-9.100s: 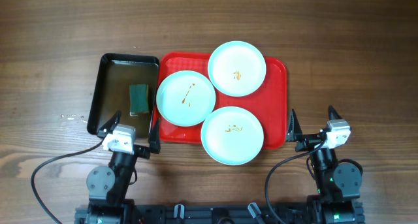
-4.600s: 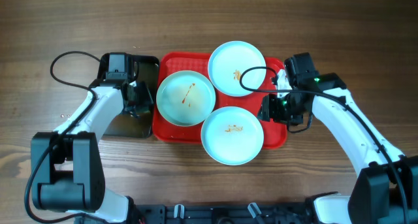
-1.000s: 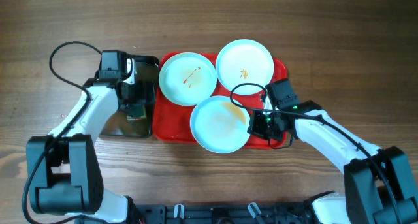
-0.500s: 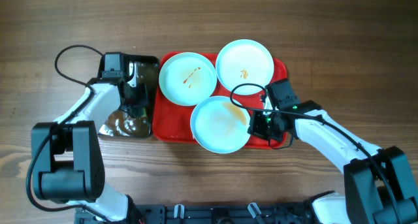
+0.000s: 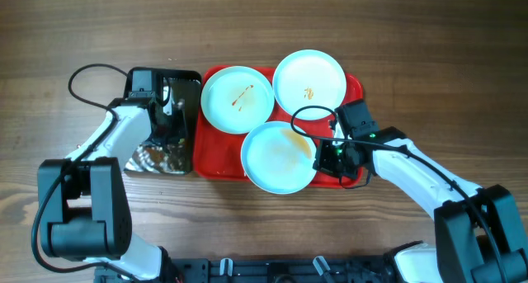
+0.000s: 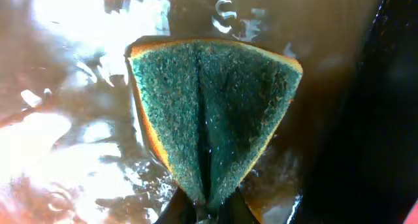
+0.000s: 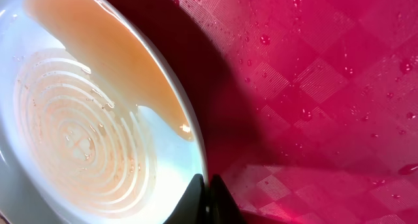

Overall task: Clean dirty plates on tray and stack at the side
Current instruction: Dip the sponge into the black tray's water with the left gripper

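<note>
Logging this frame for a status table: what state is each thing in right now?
Red tray: beaded with droplets.
Front plate: wet, orange-tinted water pooled, rim pinched in right jaws.
Back-left plate: smeared, lying on tray.
Back-right plate: smeared, lying on tray.
Sponge: wet, folded, pinched in left jaws.
Black tray: holds water.

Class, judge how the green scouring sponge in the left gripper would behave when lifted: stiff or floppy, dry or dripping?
Probably floppy: the green scouring sponge folds into a crease where the left gripper pinches it. Likely dripping, perhaps slippery: it glistens and the black rectangular tray below holds rippled water.
</note>
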